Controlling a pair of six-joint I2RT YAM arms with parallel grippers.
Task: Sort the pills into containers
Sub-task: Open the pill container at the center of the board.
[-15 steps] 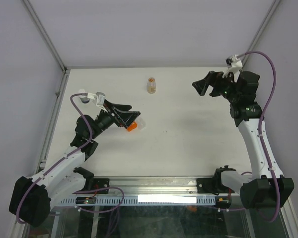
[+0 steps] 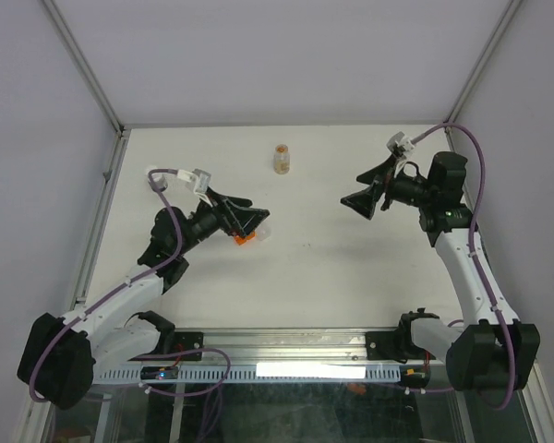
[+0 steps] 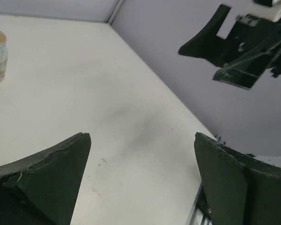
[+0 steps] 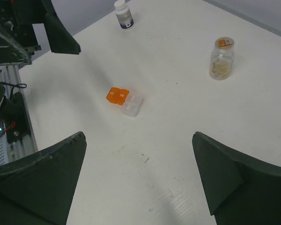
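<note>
both tools are spread wide and hold nothing. the left tool [image 2: 249,214] hangs over the stubby orange container [image 4: 118,96], and the right tool [image 4: 139,136] hovers well apart from it, pointing nearly level across the surface [image 4: 201,122].

the pills [image 4: 220,68] i can make out are the orange-tan ones inside the clear vial [image 4: 221,58], which stands upright at the far middle. none lie loose on the surface as far as i can tell. the orange container lies near the left arm with a clear piece [image 4: 132,105] touching it; what it holds is too small to tell. the white bottle [image 4: 123,14] stands upright at the far left corner.

judging by this, the sorting looks barely begun - nothing gripped, nothing visibly moved between containers.
</note>
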